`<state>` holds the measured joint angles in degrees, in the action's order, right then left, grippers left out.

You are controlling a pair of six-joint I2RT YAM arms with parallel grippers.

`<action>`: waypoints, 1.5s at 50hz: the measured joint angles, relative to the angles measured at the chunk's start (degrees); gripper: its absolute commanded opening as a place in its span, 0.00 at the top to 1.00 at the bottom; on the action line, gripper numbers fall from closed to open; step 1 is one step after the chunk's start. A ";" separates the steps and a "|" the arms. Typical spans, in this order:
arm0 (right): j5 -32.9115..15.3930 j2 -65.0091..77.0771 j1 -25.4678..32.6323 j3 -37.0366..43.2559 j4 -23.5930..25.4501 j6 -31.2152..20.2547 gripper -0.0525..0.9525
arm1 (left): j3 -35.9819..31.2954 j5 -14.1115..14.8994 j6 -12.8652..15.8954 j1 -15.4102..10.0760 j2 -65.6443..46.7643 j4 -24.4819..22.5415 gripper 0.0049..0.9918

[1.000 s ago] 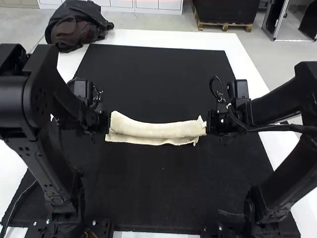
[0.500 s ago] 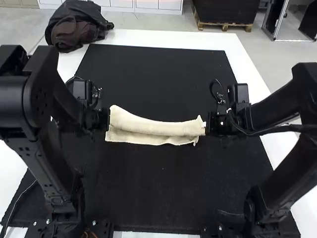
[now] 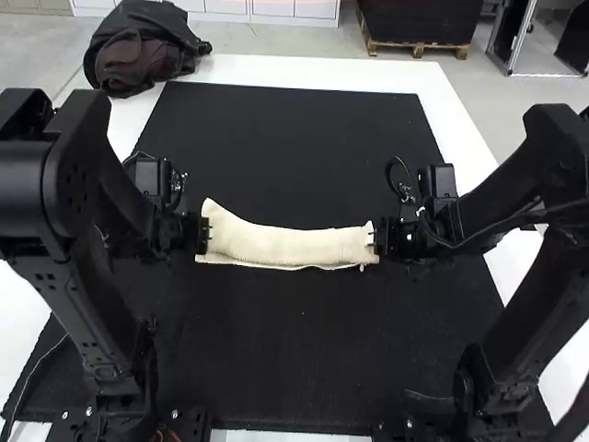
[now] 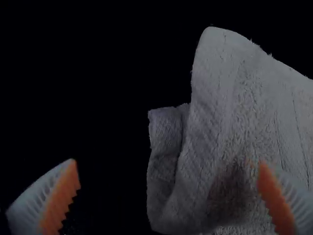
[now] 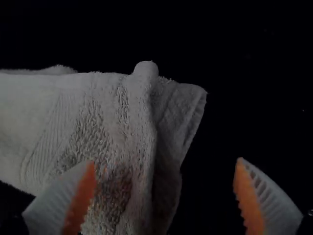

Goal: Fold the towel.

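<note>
The cream towel (image 3: 293, 247) lies folded into a long narrow band across the middle of the black mat. At its left end is my left gripper (image 3: 205, 236), and at its right end my right gripper (image 3: 375, 238). In the left wrist view, the left gripper (image 4: 167, 193) has its fingers wide apart, one over the towel (image 4: 244, 112) and the other over dark mat. Layered folds show at that end. The right gripper (image 5: 165, 191) is spread open too, one finger over the towel (image 5: 112, 117), whose end shows a raised ridge and a loose corner.
The black mat (image 3: 294, 359) extends in front of and behind the towel, with the white table (image 3: 276, 69) around it. A dark bundled garment (image 3: 143, 51) rests at the table's far left corner.
The towel's upper layer has come toward the near side, covering most of the lower strip that showed along the near edge. The right gripper has moved slightly down, and its arm has changed pose.
</note>
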<state>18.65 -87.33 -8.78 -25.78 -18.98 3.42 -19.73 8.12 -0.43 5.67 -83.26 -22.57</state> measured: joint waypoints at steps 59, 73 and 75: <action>0.02 -7.54 -3.26 -4.74 -1.77 -0.66 0.05 | -0.52 -0.85 -4.59 3.34 11.23 4.50 0.02; -0.70 -10.75 -4.24 -5.44 -3.56 -0.81 0.05 | -1.79 -0.85 -4.59 3.43 12.52 6.36 0.02; -0.85 -11.13 -4.24 -5.44 -4.11 -0.87 0.05 | -1.79 -0.85 -4.59 3.43 13.14 6.67 0.02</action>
<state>17.80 -98.45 -13.02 -31.22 -23.09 2.55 -21.52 7.27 -5.02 9.10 -70.13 -15.90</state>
